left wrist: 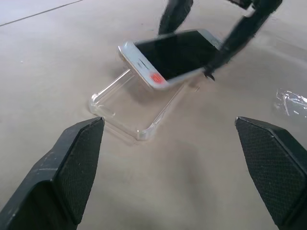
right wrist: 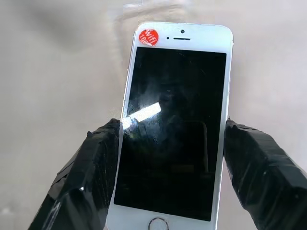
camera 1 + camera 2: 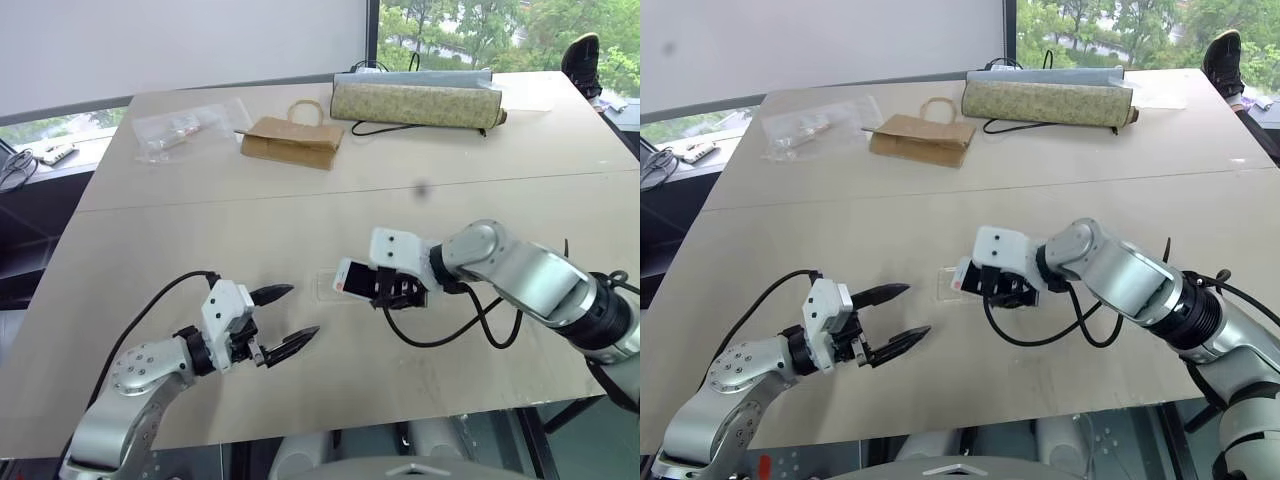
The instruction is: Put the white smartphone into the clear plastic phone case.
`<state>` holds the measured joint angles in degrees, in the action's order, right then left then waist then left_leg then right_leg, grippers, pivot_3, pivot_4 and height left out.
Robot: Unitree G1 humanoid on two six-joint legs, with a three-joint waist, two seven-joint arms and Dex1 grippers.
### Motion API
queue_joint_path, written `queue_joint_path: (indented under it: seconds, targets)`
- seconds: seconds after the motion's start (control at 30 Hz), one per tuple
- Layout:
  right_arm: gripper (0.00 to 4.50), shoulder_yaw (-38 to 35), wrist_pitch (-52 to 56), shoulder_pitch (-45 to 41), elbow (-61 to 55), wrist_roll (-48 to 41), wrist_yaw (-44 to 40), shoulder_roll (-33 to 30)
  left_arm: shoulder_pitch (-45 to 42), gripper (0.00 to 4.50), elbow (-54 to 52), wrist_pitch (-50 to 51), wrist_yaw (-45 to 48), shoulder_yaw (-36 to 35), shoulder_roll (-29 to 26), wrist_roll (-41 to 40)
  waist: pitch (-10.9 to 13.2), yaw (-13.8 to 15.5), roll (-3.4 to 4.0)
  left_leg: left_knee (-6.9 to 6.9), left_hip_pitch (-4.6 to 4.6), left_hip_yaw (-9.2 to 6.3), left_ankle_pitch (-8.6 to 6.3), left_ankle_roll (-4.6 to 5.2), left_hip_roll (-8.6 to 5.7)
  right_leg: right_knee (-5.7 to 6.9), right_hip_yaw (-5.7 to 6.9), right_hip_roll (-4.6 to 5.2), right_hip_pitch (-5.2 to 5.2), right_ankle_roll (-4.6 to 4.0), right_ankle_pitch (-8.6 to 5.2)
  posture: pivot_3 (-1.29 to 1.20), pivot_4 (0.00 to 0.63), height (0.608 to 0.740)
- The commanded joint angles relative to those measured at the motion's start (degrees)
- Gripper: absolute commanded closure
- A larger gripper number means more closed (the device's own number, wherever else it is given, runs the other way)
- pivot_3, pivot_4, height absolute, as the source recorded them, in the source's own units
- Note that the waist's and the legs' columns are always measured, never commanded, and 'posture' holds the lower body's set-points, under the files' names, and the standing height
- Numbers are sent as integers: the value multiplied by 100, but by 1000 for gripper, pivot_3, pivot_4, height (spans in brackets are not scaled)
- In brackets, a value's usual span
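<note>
White smartphone (image 2: 175, 129), black screen, red sticker by earpiece, was pinched by right gripper (image 2: 170, 167), tilted over clear plastic phone case (image 1: 132, 108); left gripper (image 3: 285, 318) spread, empty.

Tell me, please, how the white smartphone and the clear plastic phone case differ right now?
The white smartphone is opaque, with a black screen and red sticker; the clear plastic phone case is see-through. The smartphone is held tilted above the table in the right gripper; the case lies flat and ungripped. Both are rounded rectangles of similar size.
</note>
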<state>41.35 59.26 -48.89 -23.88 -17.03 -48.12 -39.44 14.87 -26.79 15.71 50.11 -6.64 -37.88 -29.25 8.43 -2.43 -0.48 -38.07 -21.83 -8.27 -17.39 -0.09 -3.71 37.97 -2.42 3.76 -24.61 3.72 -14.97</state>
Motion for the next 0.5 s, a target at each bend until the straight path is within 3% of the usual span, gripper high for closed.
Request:
queue_joint_path:
  seconds: [0.03,0.2,0.5]
  targets:
    - [1634,294,-796,-282,370,556,-342,30,37,0,-26,-138,74,-118,-12,6,0,8,0,-2,-1,0,0,0,-1,0,1,1,1,0,0,0,150,740]
    - [1634,493,-1440,-469,890,1065,-791,106,87,0,134,-272,199,-165,-23,29,0,14,0,-5,-2,-3,0,0,-1,-1,4,2,1,0,0,0,150,740]
    - [1634,578,-2401,-707,1527,1774,-1749,151,213,0,1413,-1358,859,-238,102,233,0,31,0,-5,-1,-3,0,0,-2,-2,4,3,3,0,0,0,150,740]
